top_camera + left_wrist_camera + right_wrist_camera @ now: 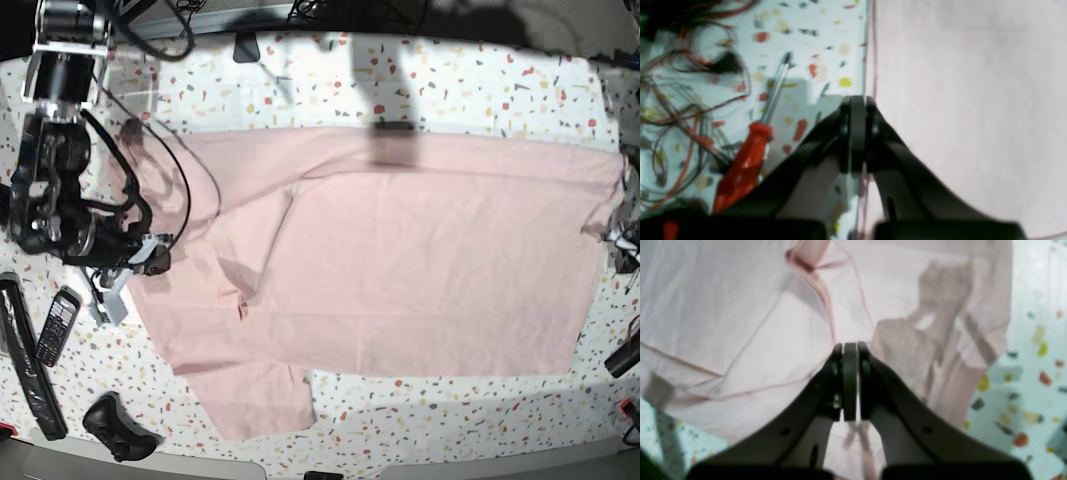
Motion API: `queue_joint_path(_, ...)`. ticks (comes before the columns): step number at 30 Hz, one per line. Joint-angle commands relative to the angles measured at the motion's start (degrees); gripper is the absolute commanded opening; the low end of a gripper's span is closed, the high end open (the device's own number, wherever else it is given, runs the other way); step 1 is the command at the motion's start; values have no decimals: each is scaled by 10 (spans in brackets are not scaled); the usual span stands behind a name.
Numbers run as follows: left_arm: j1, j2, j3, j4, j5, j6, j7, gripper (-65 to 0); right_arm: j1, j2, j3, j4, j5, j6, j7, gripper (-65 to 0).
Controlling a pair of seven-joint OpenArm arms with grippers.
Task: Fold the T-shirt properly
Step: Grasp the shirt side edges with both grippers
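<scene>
The pale pink T-shirt (pixel 400 270) lies spread on the terrazzo table (pixel 450 85), plain side up, no lettering showing. A short sleeve (pixel 260 400) points to the front. My right gripper (pixel 152 258) is at the shirt's left edge. In the right wrist view it (pixel 849 345) is shut above the T-shirt (pixel 740 323), and a seam and creases run beneath its tip. My left gripper (pixel 857 100) is shut above the shirt's hem edge (pixel 872 50), raised over the table, with flat pink cloth (pixel 973 100) below it. That arm is almost out of the base view at the right.
A red-handled screwdriver (pixel 746 160) and a tangle of red and black wires (pixel 680 100) lie beside my left gripper. A phone-like handset (pixel 55 325), a long black bar (pixel 25 365) and a black controller (pixel 115 425) lie at the front left.
</scene>
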Motion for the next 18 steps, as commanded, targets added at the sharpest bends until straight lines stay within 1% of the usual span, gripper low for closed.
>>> queue_joint_path(1,21,-13,-13,39,-1,14,-8,-650,-8,10,17,31,5,-3,20,-650)
queue_joint_path(2,50,-9,-29,70,-1,22,-8,-650,-30,10,30,50,5,-3,25,-650)
queue_joint_path(4,103,5,-72,120,-1,21,-8,-650,-69,10,51,79,5,-4,31,-650)
queue_joint_path(6,151,26,-120,158,-1,20,-8,-650,-103,10,69,96,6,-4,42,-650)
queue_joint_path(7,172,38,-143,173,-1,11,-9,-650,-119,10,76,100,8,-4,49,-650)
queue_joint_path(10,217,70,-193,191,-1,-59,-30,-650,-156,-5,96,103,23,-4,80,-650)
queue_joint_path(11,226,78,-201,191,0,-74,-39,-650,-166,-12,101,103,20,-3,91,-650)
queue_joint_path(14,235,97,-206,191,7,-78,-37,-650,-187,-35,103,103,10,0,114,-650)
queue_joint_path(15,234,102,-206,191,21,-78,-38,-650,-188,-44,103,103,1,10,118,-650)
queue_joint_path(18,231,111,-202,191,45,-78,-40,-650,-189,-71,103,102,-52,25,130,-650)
